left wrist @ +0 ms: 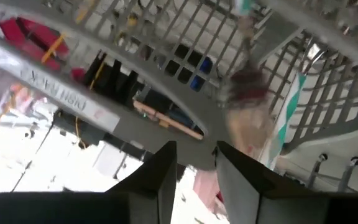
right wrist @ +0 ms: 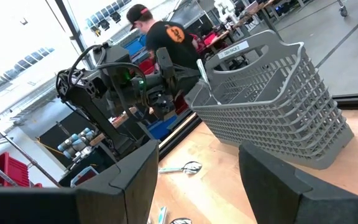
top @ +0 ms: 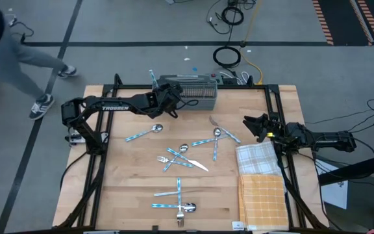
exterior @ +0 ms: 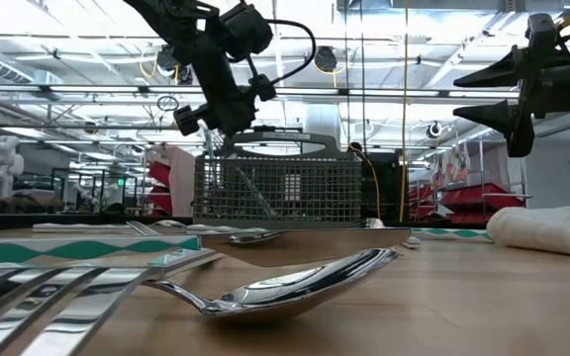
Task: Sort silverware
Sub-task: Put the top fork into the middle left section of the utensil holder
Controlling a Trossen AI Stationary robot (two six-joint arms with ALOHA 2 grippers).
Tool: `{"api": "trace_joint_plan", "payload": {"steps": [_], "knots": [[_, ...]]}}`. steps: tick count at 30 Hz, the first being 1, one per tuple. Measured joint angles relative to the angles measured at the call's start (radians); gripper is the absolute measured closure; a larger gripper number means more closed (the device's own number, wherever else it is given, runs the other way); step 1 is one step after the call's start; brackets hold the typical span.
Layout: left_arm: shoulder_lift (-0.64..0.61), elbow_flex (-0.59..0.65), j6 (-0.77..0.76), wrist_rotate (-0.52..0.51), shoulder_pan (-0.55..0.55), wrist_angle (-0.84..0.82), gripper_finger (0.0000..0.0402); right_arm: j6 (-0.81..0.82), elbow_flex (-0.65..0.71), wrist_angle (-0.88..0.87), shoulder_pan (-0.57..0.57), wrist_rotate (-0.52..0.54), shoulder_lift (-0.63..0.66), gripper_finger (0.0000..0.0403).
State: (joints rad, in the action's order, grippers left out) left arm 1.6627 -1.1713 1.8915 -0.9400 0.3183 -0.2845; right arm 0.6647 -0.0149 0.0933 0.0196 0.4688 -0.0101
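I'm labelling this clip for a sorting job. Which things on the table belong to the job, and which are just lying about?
Belongs to the job:
- silverware scattered on the table
- grey mesh basket, with a blue-handled piece at its left end

Just lying about:
- checked cloth
- orange cloth

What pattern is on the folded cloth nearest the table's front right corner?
The front cloth is an orange-and-white check; the high view shows it best.

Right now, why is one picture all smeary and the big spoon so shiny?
In the left wrist view the grey mesh rectangular basket is smeared by blur; in the low view the shiny silver metal spoon lies very near the camera, mirroring bright ceiling lights, with a fork's tines at the picture's left edge fairly sharp.
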Motion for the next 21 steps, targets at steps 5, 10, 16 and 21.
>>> {"api": "trace_joint_plan", "payload": {"steps": [5,10,16,21], "knots": [[-0.014,-0.014,-0.057,-0.102,-0.013,0.149,0.0285,-0.018,0.000,0.006,0.000,-0.031,0.000,0.0191],[-0.083,-0.072,-0.127,-0.137,-0.060,0.285,0.0285,-0.056,-0.007,0.005,0.000,-0.025,-0.008,0.0188],[-0.224,-0.160,-0.433,-0.131,-0.139,0.306,0.0285,-0.239,-0.120,-0.003,0.000,-0.009,-0.119,0.0188],[-0.376,-0.174,-0.892,-0.106,-0.196,0.275,0.0285,-0.348,-0.336,-0.140,0.000,0.031,-0.327,0.0190]]}}
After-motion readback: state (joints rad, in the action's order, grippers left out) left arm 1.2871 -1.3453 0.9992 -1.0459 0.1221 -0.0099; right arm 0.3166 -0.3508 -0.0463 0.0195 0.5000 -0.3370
